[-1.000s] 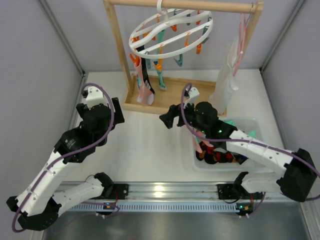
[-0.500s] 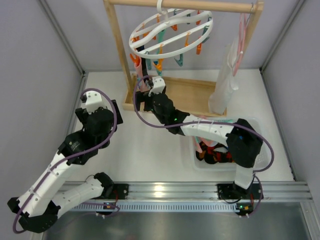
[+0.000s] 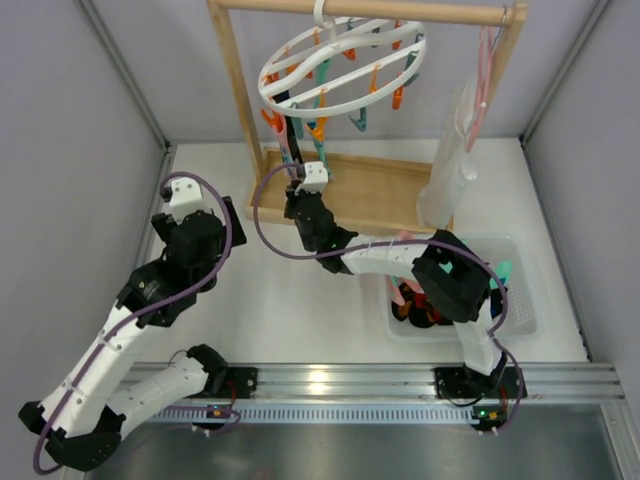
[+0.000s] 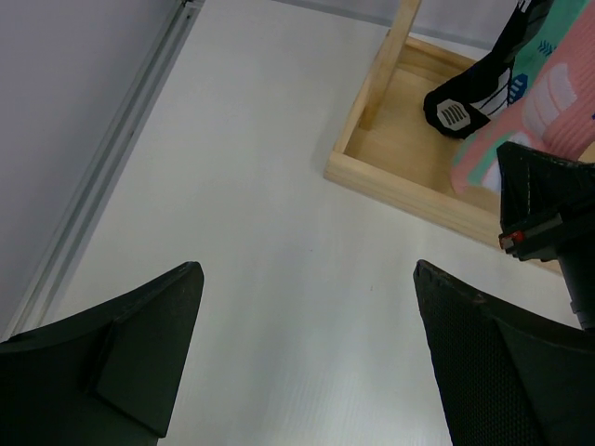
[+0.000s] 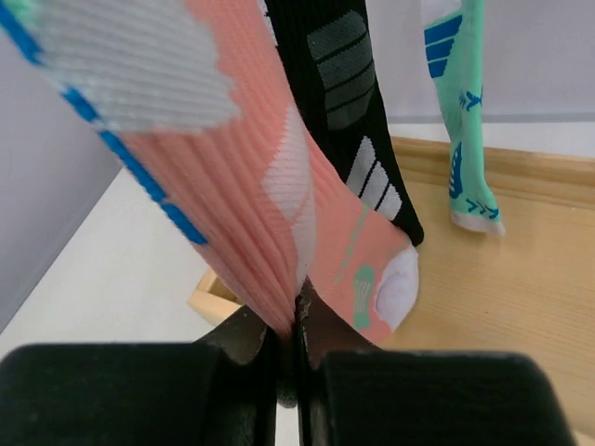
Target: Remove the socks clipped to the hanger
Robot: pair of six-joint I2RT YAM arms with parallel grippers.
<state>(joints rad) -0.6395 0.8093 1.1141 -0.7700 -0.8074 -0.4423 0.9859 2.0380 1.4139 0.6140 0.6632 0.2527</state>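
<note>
The right fingers [image 5: 244, 342] pinch the lower edge of a salmon sock [image 5: 251, 214] at the bottom centre of the wrist view. A black sock [image 5: 349, 102] and a teal sock [image 5: 465, 121] hang behind it. All dangle from the round white hanger [image 3: 340, 65], upper centre overhead. The left fingers [image 4: 139, 344] are spread wide over the worktop [image 4: 260, 186].

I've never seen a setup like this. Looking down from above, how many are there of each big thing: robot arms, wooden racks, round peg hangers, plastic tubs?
Robot arms: 2 (left arm, right arm)
Wooden rack: 1
Round peg hanger: 1
Plastic tub: 1
Total: 5
</note>
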